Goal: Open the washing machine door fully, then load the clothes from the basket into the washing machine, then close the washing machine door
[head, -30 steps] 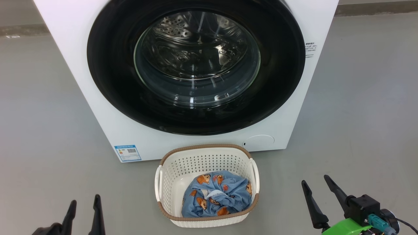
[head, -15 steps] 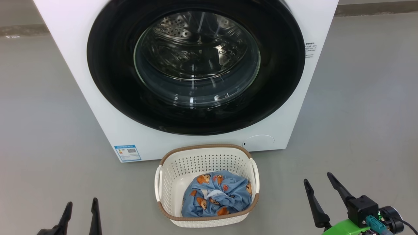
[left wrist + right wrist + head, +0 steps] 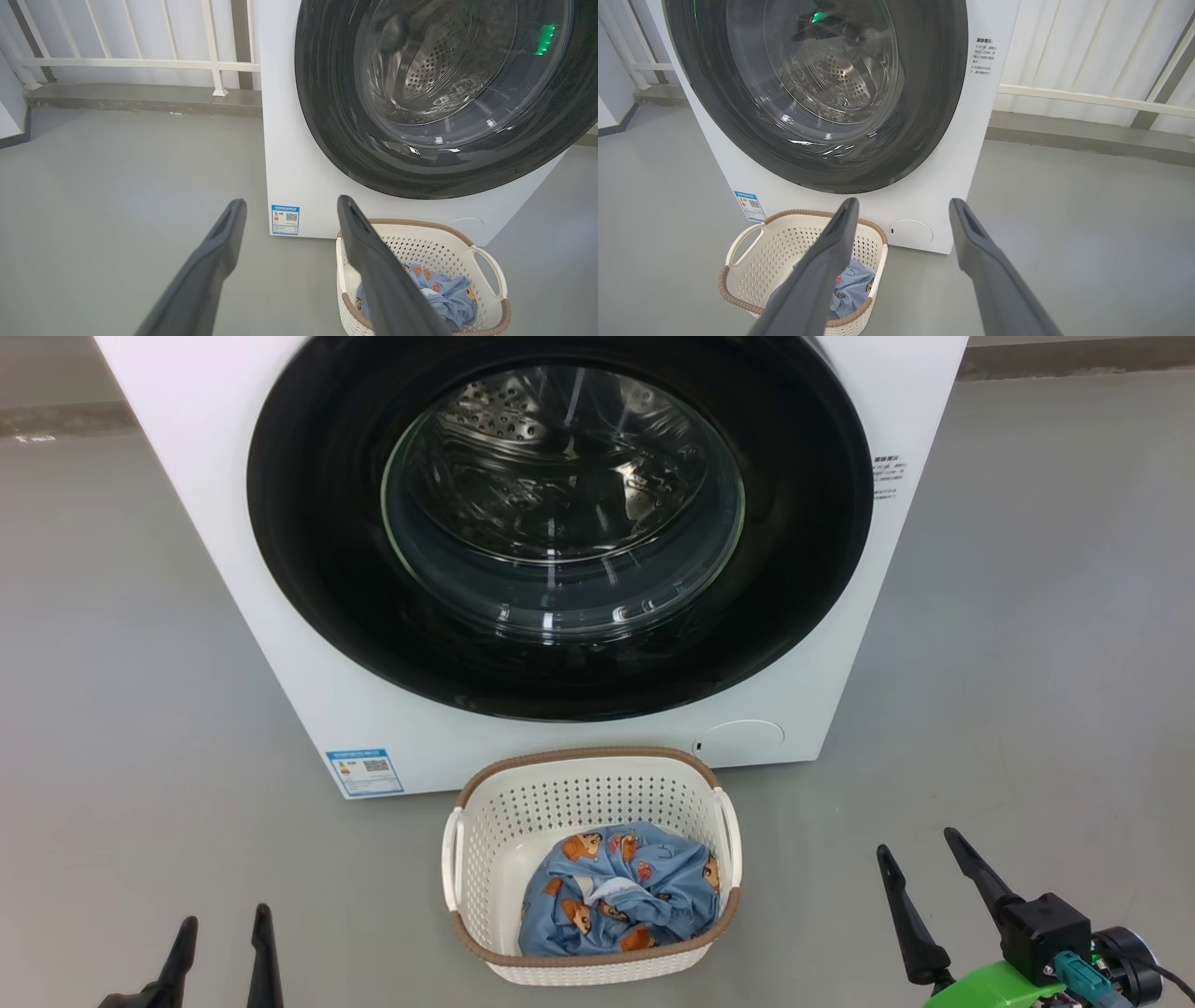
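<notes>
Left gripper (image 3: 225,917) and right gripper (image 3: 916,842), fingers wide and empty: the shut washing machine door (image 3: 560,513), glossy-rimmed, could slip their pull.

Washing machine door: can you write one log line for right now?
washing machine door shut | clothes in basket | left gripper open, empty | right gripper open, empty | next: open door

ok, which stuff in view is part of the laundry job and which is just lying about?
Job: washing machine, its shut door, basket, clothes inside it, left hand and right hand, both open and empty.
Not job: blue label, filter cap, railing, floor.
</notes>
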Controlling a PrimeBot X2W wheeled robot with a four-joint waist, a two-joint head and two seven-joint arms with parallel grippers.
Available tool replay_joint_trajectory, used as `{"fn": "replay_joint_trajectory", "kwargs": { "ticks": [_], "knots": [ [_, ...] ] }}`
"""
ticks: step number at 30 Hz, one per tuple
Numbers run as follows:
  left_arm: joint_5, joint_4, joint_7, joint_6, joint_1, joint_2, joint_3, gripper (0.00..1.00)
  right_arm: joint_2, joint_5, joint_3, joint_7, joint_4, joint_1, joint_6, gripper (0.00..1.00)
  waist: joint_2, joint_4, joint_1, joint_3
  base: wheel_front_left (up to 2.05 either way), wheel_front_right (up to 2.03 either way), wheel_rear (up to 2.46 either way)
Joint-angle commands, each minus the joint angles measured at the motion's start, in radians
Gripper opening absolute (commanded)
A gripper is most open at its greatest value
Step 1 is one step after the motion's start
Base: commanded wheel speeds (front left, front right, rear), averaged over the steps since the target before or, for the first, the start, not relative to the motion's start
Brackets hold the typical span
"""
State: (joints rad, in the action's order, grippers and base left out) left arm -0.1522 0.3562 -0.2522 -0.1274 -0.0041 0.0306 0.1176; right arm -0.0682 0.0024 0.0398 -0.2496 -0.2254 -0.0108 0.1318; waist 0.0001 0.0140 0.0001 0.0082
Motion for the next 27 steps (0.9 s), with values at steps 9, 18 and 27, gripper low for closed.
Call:
{"fn": "replay_joint_trajectory", "kwargs": {
  "ticks": [9,18,27],
  "knots": [
    [0.017,-0.016,-0.010,-0.003,-0.023,0.020,0.041,1.00,-0.005,0.000,-0.028,-0.012,0.029,-0.018,-0.001,1.00,-0.0001,0.001,-0.0001,0.002,0.25,0.25,-0.49],
    [0.015,-0.021,-0.010,-0.003,-0.025,0.020,0.044,1.00,-0.003,-0.003,-0.027,-0.012,0.028,-0.019,-0.001,1.00,-0.0001,-0.001,-0.0001,0.004,0.94,0.94,-1.88],
    [0.017,-0.034,-0.010,-0.003,-0.028,0.020,0.044,1.00,-0.001,-0.001,-0.028,-0.012,0.030,-0.021,-0.001,1.00,-0.0001,-0.002,-0.0001,0.006,1.21,1.21,-2.42]
  ]
}}
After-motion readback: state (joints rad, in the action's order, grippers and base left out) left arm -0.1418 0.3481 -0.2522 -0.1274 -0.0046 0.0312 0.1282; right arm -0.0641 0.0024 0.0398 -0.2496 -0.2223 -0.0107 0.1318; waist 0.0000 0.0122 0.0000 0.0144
